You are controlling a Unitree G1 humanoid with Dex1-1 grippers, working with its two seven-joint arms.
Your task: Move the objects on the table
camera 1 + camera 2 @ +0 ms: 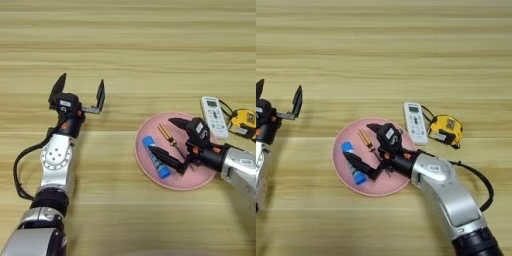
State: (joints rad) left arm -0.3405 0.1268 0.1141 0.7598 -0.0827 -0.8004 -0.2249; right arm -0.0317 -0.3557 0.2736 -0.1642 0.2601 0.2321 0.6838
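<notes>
While right gripper [363, 145] hangs over pink plate [342, 172], fingers spread wide, holding nothing. Glue stick [353, 169] lies on plate, left part, touching or just under lower finger [358, 164]. Screwdriver [366, 140] on plate too, between fingers, nearer upper finger; contact unclear. Remote [415, 122] and tape measure [445, 129] on counter [386, 55], right of plate. Left gripper [81, 93] well apart at left, fingers open, empty.

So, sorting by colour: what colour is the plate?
Pink; the plate shows best in the right eye view.
</notes>
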